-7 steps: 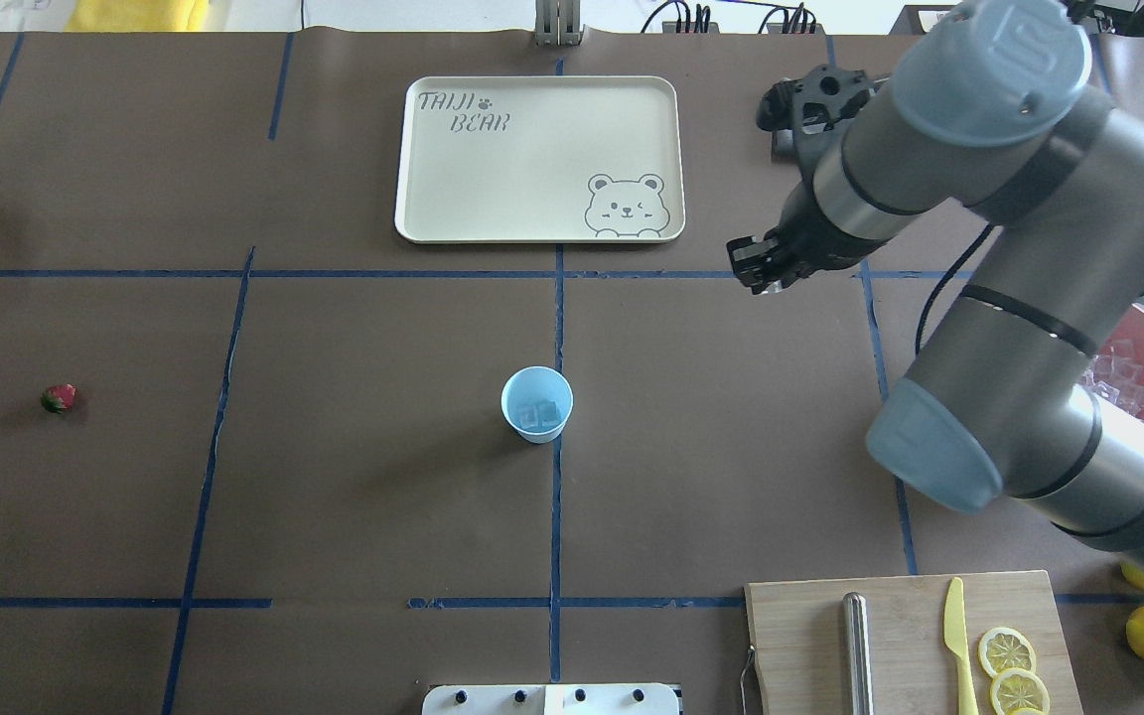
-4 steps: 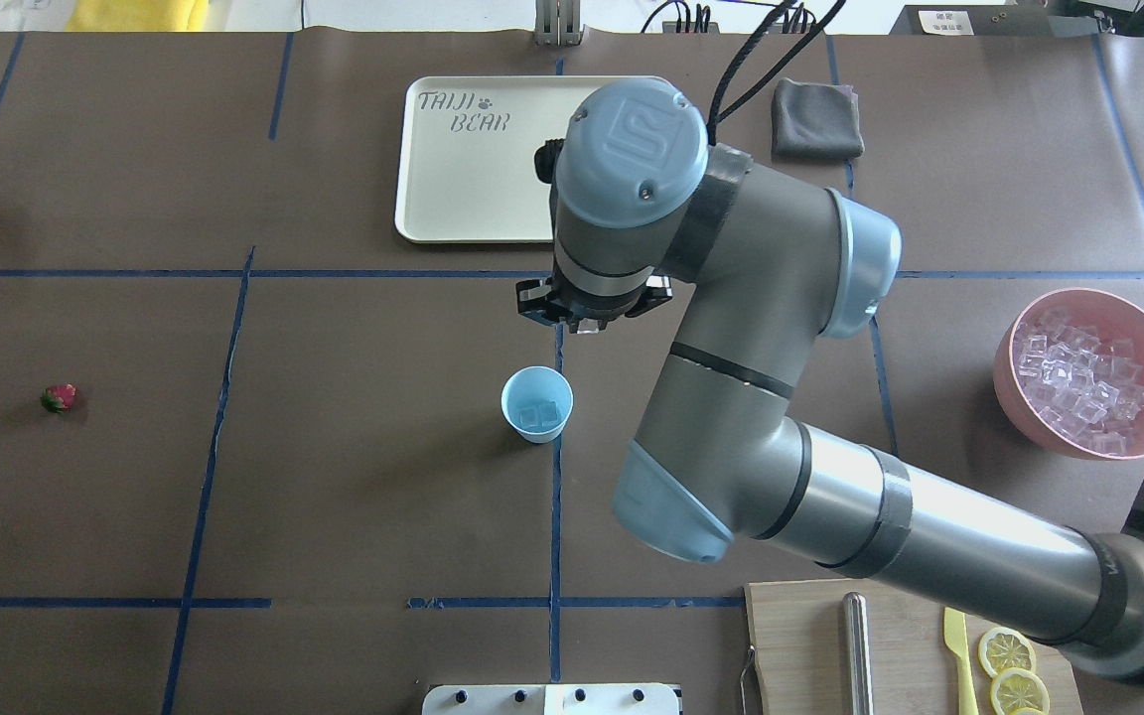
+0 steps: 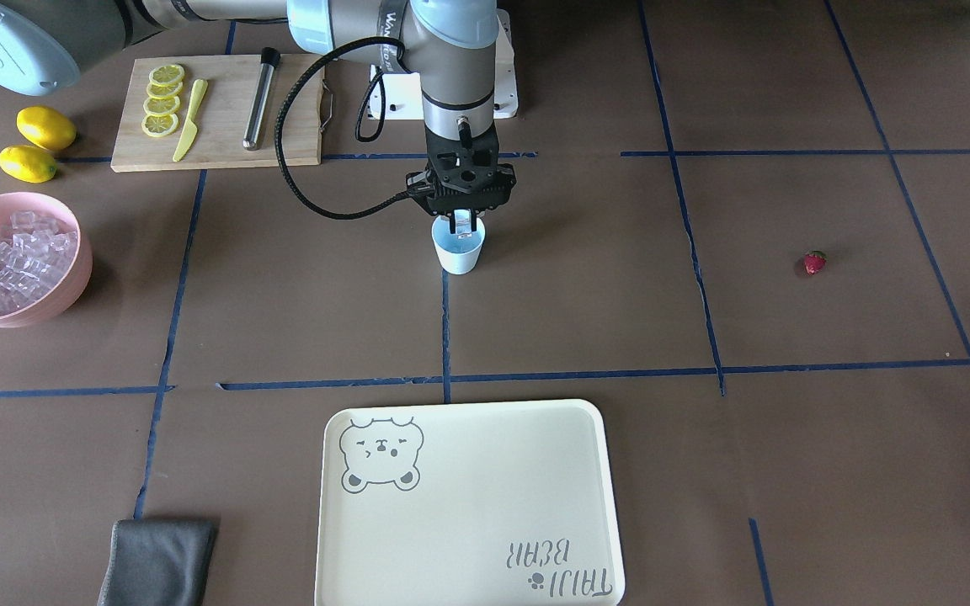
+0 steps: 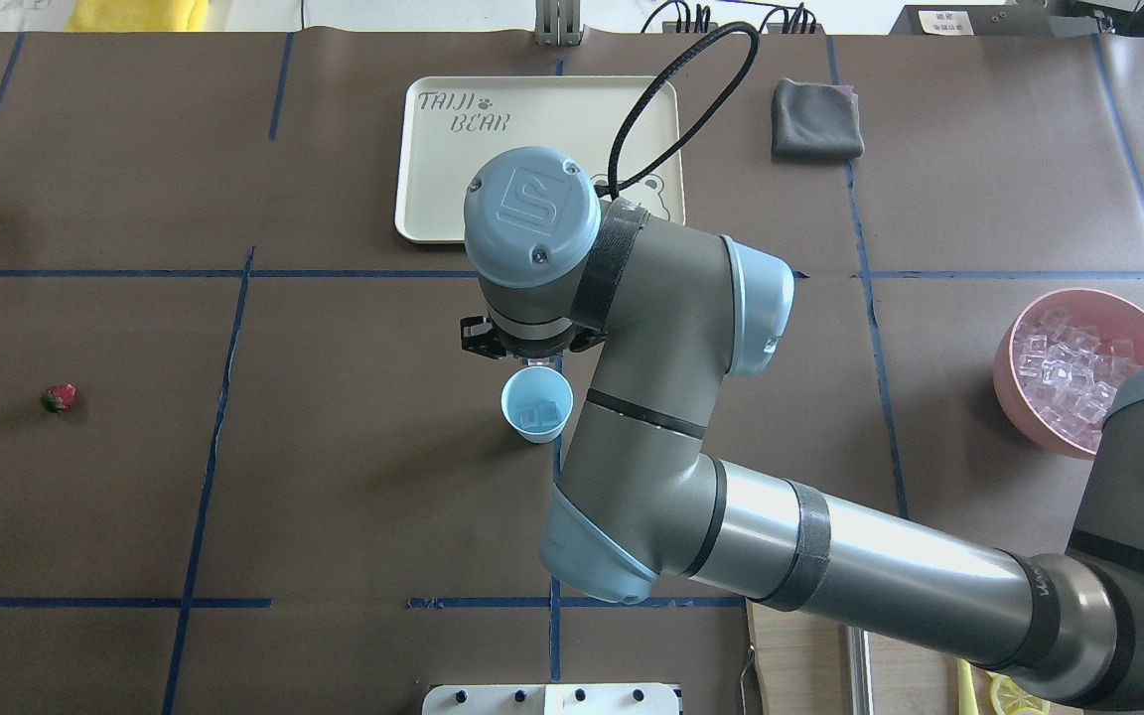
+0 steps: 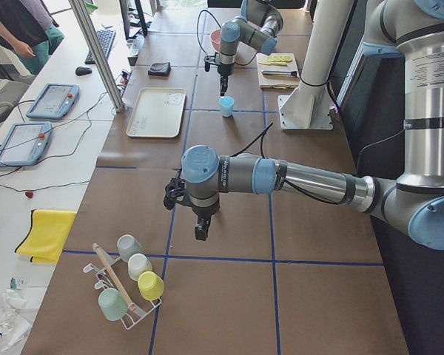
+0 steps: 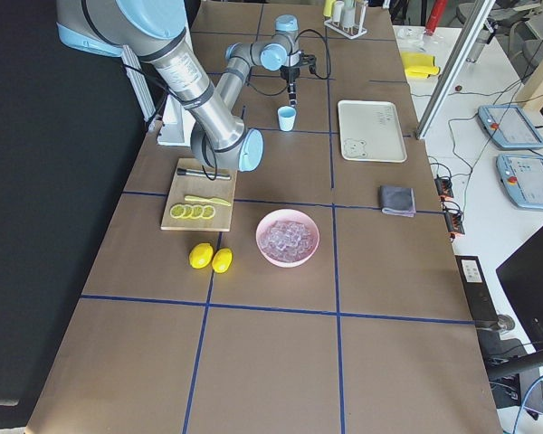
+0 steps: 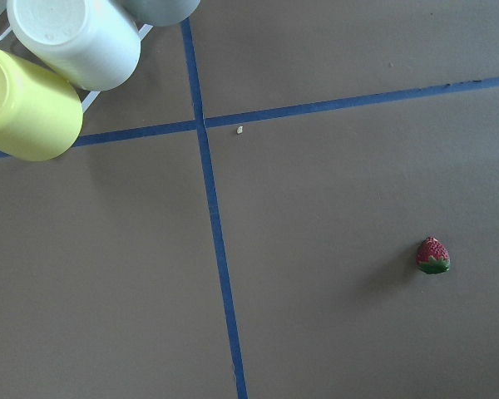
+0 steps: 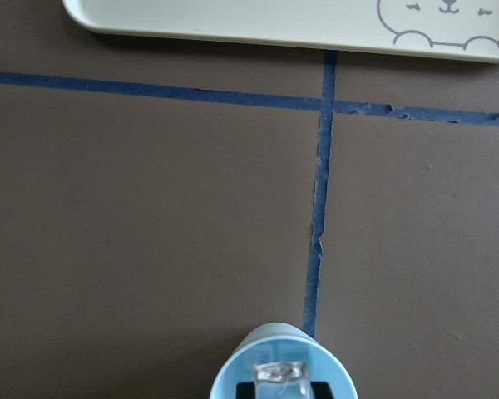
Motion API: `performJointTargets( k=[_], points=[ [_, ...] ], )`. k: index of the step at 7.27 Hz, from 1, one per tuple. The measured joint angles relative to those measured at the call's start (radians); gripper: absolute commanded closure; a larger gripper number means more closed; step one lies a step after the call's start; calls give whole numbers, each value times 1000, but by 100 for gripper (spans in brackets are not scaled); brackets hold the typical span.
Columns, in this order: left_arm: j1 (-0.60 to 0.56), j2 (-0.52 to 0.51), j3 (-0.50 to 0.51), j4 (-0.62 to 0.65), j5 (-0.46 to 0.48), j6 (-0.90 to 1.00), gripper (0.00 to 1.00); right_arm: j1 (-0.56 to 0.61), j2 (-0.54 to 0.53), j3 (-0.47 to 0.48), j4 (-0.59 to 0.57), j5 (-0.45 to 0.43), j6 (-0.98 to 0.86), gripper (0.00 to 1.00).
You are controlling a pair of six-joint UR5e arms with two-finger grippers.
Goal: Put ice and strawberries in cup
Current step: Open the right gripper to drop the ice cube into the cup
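The pale-blue cup stands mid-table with two ice cubes in it. My right gripper hangs just over the cup, shut on a clear ice cube held above the cup's mouth. More ice fills the pink bowl. The strawberry lies alone at the table's left, and it also shows in the left wrist view. My left gripper hovers near it, seen only from the side; whether it is open or shut I cannot tell.
A cream tray lies beyond the cup, with a grey cloth to its right. A cutting board holds lemon slices, a yellow knife and a metal rod. Two lemons sit near the bowl. A rack of mugs stands near my left arm.
My right arm swung left from the bowl side to just above the cup, carrying the ice cube. The cup and strawberry stayed put.
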Motion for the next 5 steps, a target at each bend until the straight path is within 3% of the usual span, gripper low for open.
performJointTargets(
  k=[5],
  points=[
    [6, 0, 0, 0, 0, 1, 0, -5, -4, 4, 0, -21, -8, 0]
  ],
)
